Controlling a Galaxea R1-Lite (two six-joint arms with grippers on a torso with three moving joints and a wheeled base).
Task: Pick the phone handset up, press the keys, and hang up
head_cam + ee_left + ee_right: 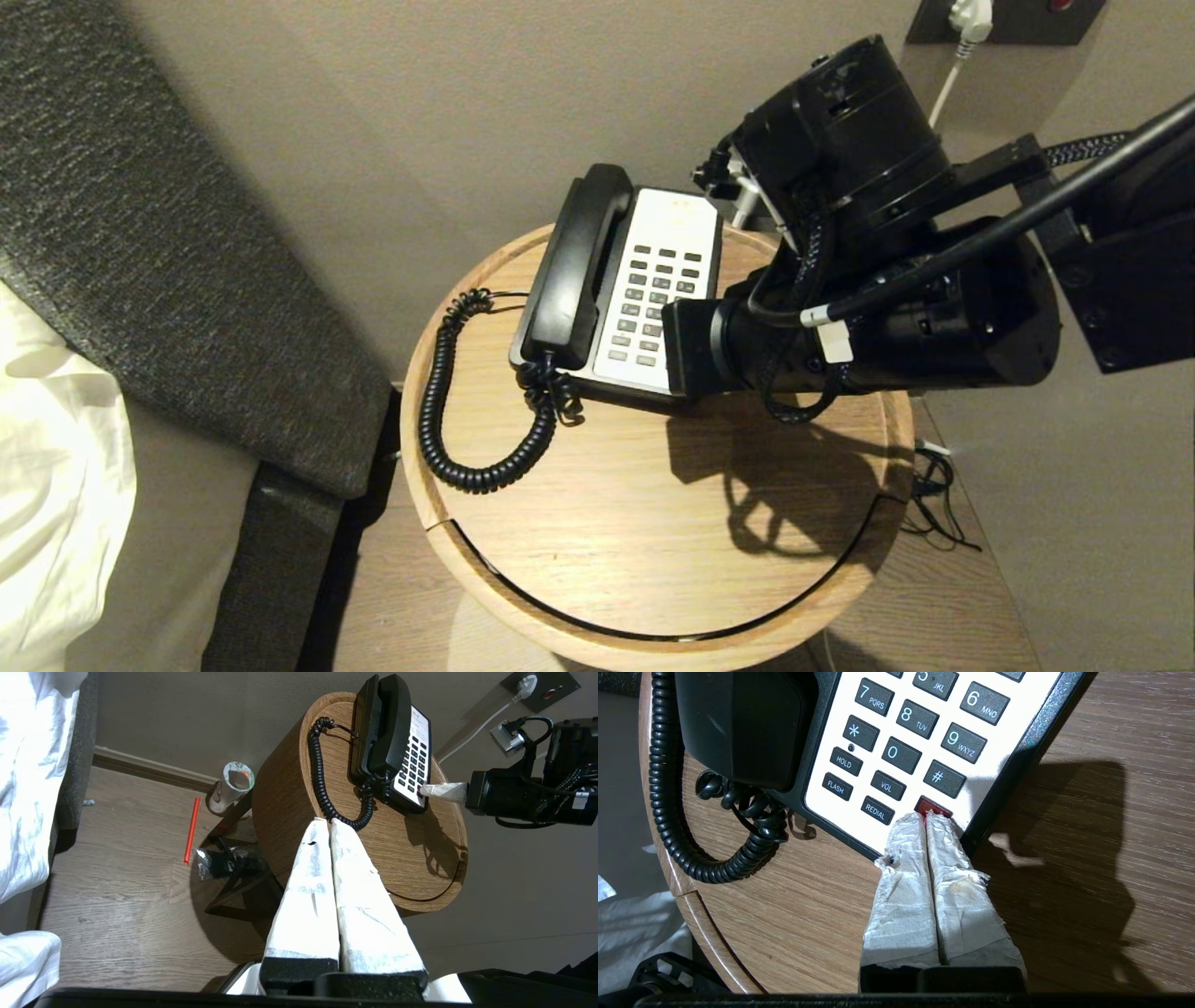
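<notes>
The glossy black phone handset [574, 271] [390, 723] [738, 723] lies in its cradle on the left side of the phone base. Its coiled cord [439, 411] loops over the round wooden table [653, 523]. The keys [658, 299] [915, 718] fill the white faceplate beside it. My right gripper [924, 816] [423, 789] is shut, and its white-wrapped tips rest on the red button [933, 806] at the faceplate's near corner. The right wrist [868, 327] hides those fingers in the head view. My left gripper [329, 822] is shut on nothing and hangs off the table's left side.
On the floor left of the table lie a paper cup [232, 786], a red stick [191, 830] and a black bag [224, 863]. A bed with white sheets [47, 485] and a grey headboard [140, 233] stands at the left. A wall socket with a white plug [971, 19] is behind.
</notes>
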